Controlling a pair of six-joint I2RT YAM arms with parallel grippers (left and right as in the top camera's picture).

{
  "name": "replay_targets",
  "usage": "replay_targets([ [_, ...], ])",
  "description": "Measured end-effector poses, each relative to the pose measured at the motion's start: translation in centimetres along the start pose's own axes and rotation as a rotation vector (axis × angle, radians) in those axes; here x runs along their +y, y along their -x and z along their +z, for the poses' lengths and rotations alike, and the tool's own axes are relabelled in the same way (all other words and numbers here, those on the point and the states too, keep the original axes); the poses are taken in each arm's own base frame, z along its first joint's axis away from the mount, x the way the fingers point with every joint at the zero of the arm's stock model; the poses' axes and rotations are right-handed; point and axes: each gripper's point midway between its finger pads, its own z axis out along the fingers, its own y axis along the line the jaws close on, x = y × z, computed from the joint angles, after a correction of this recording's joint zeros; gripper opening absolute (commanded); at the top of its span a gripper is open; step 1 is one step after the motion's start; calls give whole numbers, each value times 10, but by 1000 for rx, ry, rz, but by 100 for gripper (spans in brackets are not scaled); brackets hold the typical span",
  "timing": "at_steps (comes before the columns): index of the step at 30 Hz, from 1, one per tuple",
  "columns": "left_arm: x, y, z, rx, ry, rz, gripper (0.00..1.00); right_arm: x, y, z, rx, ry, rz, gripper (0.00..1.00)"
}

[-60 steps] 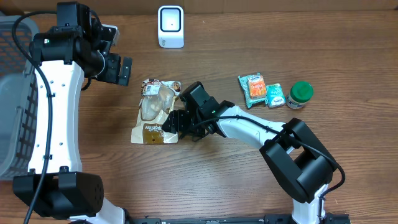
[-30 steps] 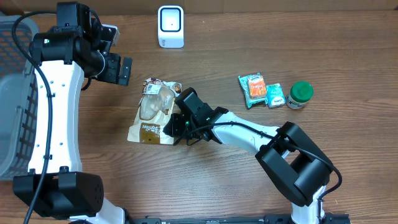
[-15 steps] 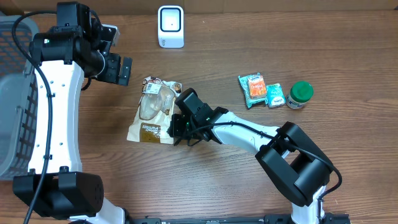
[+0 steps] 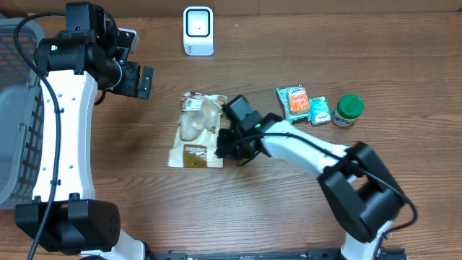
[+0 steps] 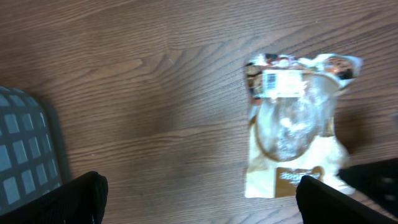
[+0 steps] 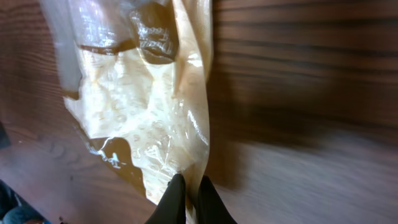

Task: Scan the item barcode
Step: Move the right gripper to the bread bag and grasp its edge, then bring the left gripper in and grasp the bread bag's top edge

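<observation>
Your right gripper (image 6: pixel 191 200) pinches only the thin edge of the snack pouch (image 4: pixel 196 130) — lift fast and it may slip; left gripper (image 4: pixel 138 81) gapes empty

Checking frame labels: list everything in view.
scanner: 1, white, top centre of table
bag: 1, tan and clear, table centre
orange packet: 1, orange, right of bag
teal packet: 1, teal, beside orange packet
jar: 1, green lid, right of teal packet
basket: 1, grey, left edge
table: 1, brown wood
left gripper: 1, black, open, upper left
right gripper: 1, black, shut on bag's edge
</observation>
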Motion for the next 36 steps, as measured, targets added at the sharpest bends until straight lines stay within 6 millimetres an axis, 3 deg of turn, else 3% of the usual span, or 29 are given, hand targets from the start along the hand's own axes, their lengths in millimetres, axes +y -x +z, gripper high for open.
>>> replay_targets([
  [4,-7,1,0,-6,-43,-59,99,-10,-9,-10,32,-40,14,4],
  [6,-13,2,-1,-9,-76,-101,99,-13,-12,-10,46,-52,11,25],
  [8,-18,3,-1,-12,-108,-129,100,-13,-13,-10,50,-51,-12,35],
  [9,-21,4,-1,-14,-124,-140,85,-13,-13,-10,50,-51,-22,37],
  [11,-27,5,-2,-15,-157,-168,17,-14,-13,-11,50,-51,-35,39],
  [12,-28,5,-2,-16,-163,-173,6,-14,-12,-11,50,-51,-38,40],
  [17,-34,3,-3,-5,-200,-196,4,-32,-7,-22,89,-56,-4,42],
  [21,-39,-1,5,23,-228,-218,4,-44,15,-42,81,-23,16,44],
  [23,-44,-11,22,78,-251,-230,4,-47,28,-53,67,19,4,44],
  [30,-73,-48,94,240,-353,-247,4,-54,41,-72,83,143,-23,44],
  [36,-93,-67,123,256,-442,-256,4,-51,42,-73,79,171,-49,44],
])
